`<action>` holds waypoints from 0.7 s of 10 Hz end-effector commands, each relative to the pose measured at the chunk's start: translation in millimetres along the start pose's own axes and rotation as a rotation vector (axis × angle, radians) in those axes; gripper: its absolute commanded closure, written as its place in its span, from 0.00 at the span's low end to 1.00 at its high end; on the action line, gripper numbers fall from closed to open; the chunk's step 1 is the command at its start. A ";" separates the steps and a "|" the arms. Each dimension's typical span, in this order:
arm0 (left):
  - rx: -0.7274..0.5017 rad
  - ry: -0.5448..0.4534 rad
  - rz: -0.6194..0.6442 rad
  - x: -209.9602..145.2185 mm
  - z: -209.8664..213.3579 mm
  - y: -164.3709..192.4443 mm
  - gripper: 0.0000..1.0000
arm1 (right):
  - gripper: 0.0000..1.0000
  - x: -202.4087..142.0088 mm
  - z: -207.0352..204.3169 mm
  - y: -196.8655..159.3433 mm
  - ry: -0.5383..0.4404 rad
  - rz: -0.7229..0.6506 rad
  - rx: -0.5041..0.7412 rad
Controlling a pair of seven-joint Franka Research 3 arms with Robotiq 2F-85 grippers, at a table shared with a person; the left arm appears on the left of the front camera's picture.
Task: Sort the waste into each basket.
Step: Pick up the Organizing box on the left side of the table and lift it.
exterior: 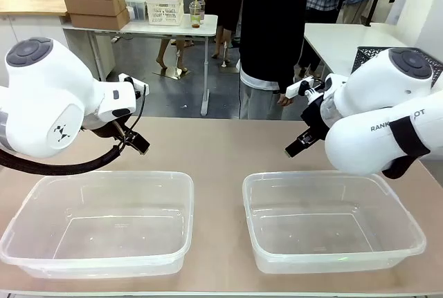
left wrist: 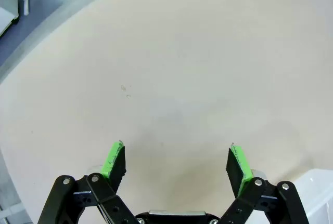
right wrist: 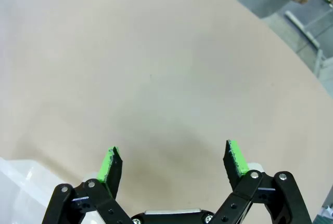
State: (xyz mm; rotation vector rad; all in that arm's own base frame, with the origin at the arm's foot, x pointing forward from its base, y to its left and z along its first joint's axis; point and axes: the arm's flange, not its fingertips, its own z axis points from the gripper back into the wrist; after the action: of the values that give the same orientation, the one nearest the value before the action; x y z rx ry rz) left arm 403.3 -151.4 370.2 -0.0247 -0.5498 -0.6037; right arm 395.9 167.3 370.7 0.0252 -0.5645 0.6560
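Observation:
Two clear plastic baskets stand side by side at the near edge of the table, the left basket (exterior: 104, 225) and the right basket (exterior: 331, 220), both with nothing in them. My left gripper (exterior: 136, 143) hangs above the table just behind the left basket; in its wrist view the left gripper (left wrist: 177, 162) stands open over bare tabletop. My right gripper (exterior: 297, 146) hovers behind the right basket, and the right gripper (right wrist: 173, 162) is open too, with nothing between its green pads. The waste is out of view.
A person in a black top (exterior: 271, 42) stands at the far side of the tan table (exterior: 221, 146). A dark lattice basket (exterior: 370, 54) sits on a white table at the back right. A corner of a clear basket (left wrist: 320, 193) shows beside my left fingers.

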 end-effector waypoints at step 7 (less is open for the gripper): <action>0.143 -0.230 -0.133 -8.9 176.6 -13.7 0.00 | 0.00 -21.9 177.2 -5.4 -0.234 0.065 -0.138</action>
State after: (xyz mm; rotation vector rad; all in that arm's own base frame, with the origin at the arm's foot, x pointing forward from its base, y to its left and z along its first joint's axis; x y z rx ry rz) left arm 356.7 -144.2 512.1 0.0465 -0.7574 -0.6725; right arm 358.2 143.5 509.1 0.0133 -0.7873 0.6780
